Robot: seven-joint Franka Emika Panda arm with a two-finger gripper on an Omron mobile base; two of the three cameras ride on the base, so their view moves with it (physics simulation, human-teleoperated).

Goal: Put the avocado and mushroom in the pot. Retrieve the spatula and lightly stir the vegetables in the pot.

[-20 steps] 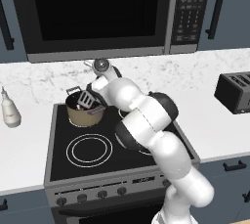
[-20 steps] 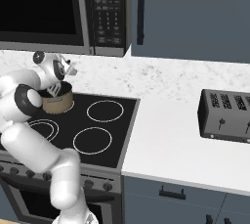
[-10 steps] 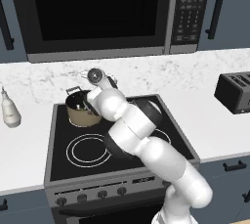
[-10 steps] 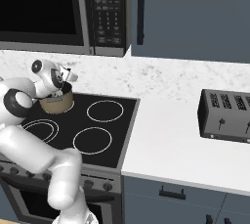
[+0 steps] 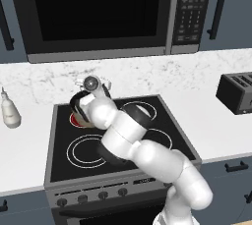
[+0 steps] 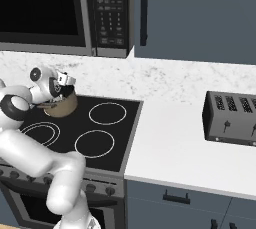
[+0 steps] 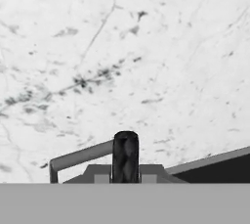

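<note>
The tan pot (image 6: 65, 107) stands on the stove's back left burner, and my hand is right over it. In the left base view my arm covers most of the pot (image 5: 74, 109). My gripper (image 6: 63, 81) points over the pot toward the backsplash, shut on the spatula. The spatula's thin black handle (image 7: 125, 155) rises at the bottom middle of the hand view, beside one grey loop handle of the pot (image 7: 80, 156). The spatula's head, the avocado and the mushroom are hidden. My gripper (image 5: 94, 85) sits at the stove's back edge.
The black stove top (image 6: 107, 138) has several ringed burners. A white bottle (image 5: 10, 113) stands on the counter to the left and a dark toaster (image 6: 232, 119) to the right. The microwave (image 5: 98, 10) hangs low above the stove. The marble backsplash (image 7: 122, 47) is close behind.
My arm has swung left and now covers the pot in the left base view. The hand has sunk a little over the pot. The spatula's slotted head, seen earlier in the pot, is now hidden.
</note>
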